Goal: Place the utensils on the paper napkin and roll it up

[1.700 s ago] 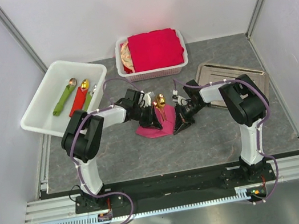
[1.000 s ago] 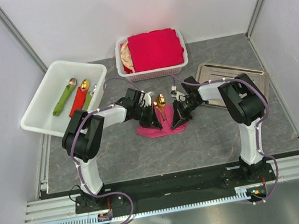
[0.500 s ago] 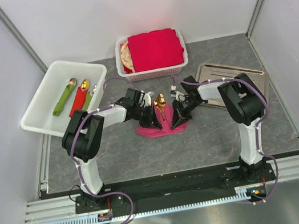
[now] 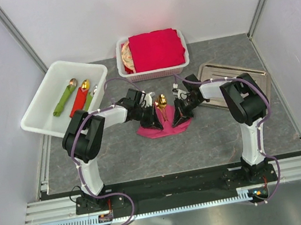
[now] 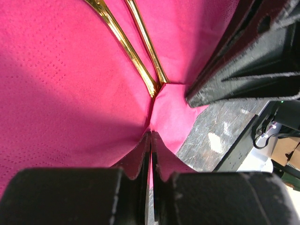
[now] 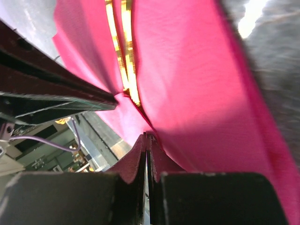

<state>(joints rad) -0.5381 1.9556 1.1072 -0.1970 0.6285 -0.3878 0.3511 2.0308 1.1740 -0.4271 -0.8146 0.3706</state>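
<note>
Both claws pinch the paper napkin, with the utensils lying on it.

The paper napkin (image 4: 162, 129) lies on the grey counter (image 4: 146, 154) between the two arms. The gold utensils (image 4: 161, 102) lie on it, with a spoon bowl reaching past the napkin's far edge. In the left wrist view two slim handles run side by side toward a fold in the napkin; whether there is a third piece I cannot tell. The left claw (image 4: 154, 122) is clenched on the napkin's folded near edge, just left of the handle ends, with a pink fold squeezed between its fingers. The right claw (image 4: 179, 120) is clenched in the same way on the same edge, just right of the handle ends. Behind the napkin stands a white basket (image 4: 125, 76) with a red napkin stack (image 4: 155, 49). Far to the napkin's left is a white tub (image 4: 39, 109) holding wrapped spoons (image 4: 77, 96), and to its right a metal tray (image 4: 255, 76).
</note>
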